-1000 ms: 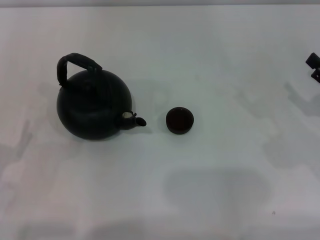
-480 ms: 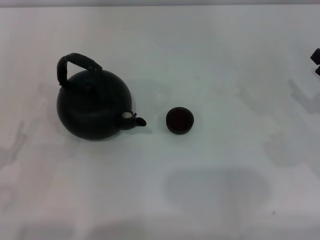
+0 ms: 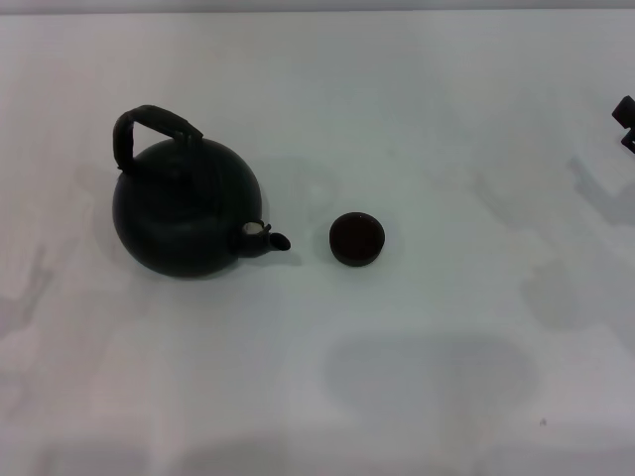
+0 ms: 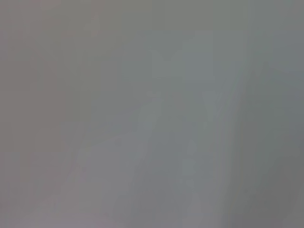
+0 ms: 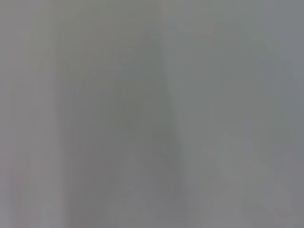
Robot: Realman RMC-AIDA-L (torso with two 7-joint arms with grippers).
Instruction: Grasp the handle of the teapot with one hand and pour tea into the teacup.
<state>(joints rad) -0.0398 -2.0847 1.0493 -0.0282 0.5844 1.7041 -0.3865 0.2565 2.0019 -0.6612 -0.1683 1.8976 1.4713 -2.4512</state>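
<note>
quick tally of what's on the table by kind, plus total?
Teapots: 1, the black teapot with its arched handle
Teacups: 1, the dark teacup, beside the spout
Total: 2
Off the count: only a bit of the right gripper shows at the head view's right edge.
</note>
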